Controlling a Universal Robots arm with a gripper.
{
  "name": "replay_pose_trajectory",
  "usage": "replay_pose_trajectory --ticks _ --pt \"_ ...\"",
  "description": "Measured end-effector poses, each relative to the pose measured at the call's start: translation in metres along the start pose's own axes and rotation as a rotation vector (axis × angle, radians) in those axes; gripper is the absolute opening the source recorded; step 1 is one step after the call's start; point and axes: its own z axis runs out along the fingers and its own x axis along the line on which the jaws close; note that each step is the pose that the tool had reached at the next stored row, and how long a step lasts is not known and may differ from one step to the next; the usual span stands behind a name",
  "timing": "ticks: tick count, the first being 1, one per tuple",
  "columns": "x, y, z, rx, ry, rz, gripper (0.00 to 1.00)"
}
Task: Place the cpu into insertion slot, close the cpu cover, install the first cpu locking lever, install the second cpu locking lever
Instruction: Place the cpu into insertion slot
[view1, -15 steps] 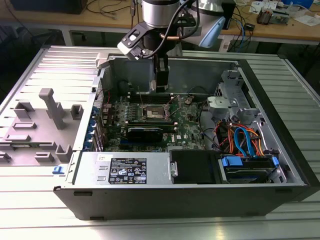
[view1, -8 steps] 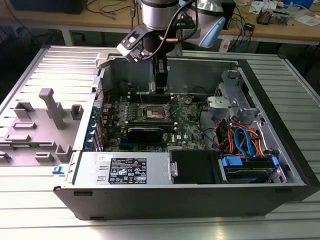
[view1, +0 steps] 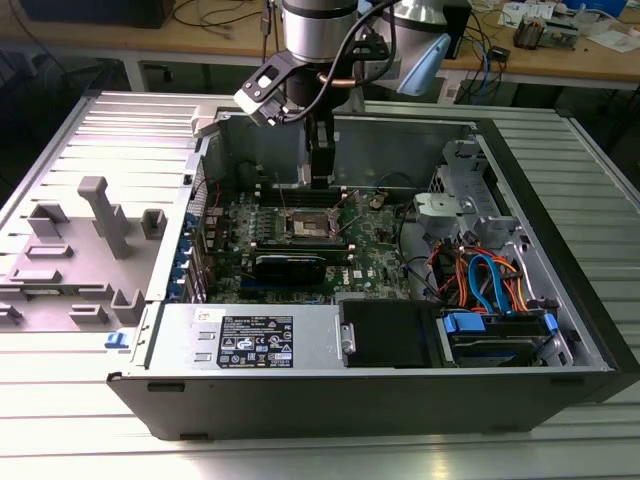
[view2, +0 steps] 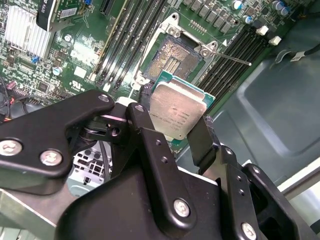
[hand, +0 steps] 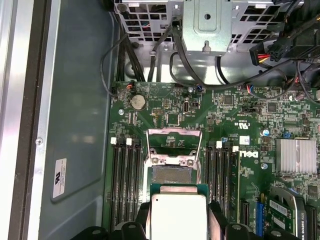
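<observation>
Currently my tool (view2: 173, 131) pinches the cpu (view2: 176, 107) near the insertion slot (view2: 172, 57); any tilt or offset could, I judge, seat it crooked.

A ribbed metal table (view1: 70, 425) carries an open computer case (view1: 380, 402) beside a grey panel (view1: 125, 150).

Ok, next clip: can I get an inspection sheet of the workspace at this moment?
Surface: ribbed metal table carrying an open computer case.
Job's things: chip held near the socket, not seated; cover raised open.
Clutter: grey plastic fixtures on the exterior view's left of the case.
Grippers: gripper shut on the chip.
Cables: orange and blue cables inside the case, away from the socket.
Surroundings: workbench behind, strewn with wires.
</observation>
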Motion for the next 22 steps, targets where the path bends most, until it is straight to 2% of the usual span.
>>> replay_pose_trajectory --ticks 12,17,22 --pt "0.0 -0.0001 0.0024 -0.0001 0.0001 0.0 0.55" --pt "0.0002 -0.0003 0.0072 0.0 -0.0001 0.0 0.55" --pt "0.0003 -0.0004 0.0078 -0.0002 -0.0002 0.0 0.55"
